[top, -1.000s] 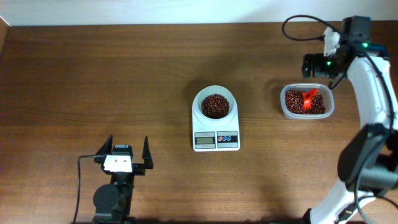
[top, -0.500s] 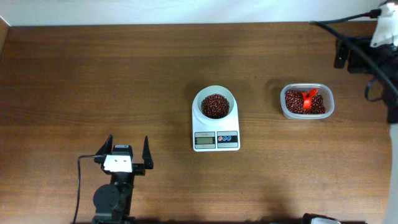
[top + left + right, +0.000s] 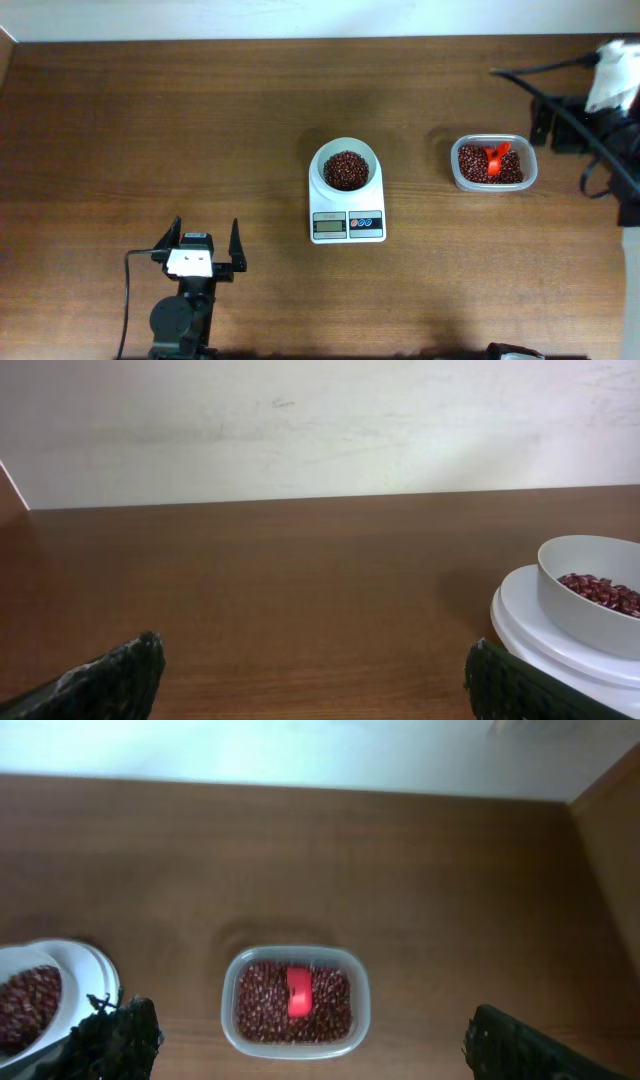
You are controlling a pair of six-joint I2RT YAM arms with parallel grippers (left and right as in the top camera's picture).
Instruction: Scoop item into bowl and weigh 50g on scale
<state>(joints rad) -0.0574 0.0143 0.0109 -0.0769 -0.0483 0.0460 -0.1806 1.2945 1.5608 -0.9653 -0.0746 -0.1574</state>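
The white bowl (image 3: 346, 150) stands on the scale (image 3: 347, 225) at the table's middle, with a heap of the maroon item (image 3: 345, 170) inside. More of the item fills a clear tub (image 3: 493, 182) to the right, and a red scoop (image 3: 495, 157) lies on top of it. My right gripper (image 3: 312, 1025) hangs open high over the tub, nothing between its fingers. My left gripper (image 3: 206, 240) rests open near the front left, well clear of the scale. The left wrist view shows the bowl (image 3: 585, 605) at far right. The scale's display is too small to read.
The right arm (image 3: 610, 95) and its cable reach in over the table's far right corner. A pale wall runs along the back edge. Bare wood lies between the left gripper and the scale.
The right arm has pulled away from just behind the tub toward the right edge, then shifted slightly forward. The left arm, bowl, scale and tub have not moved.
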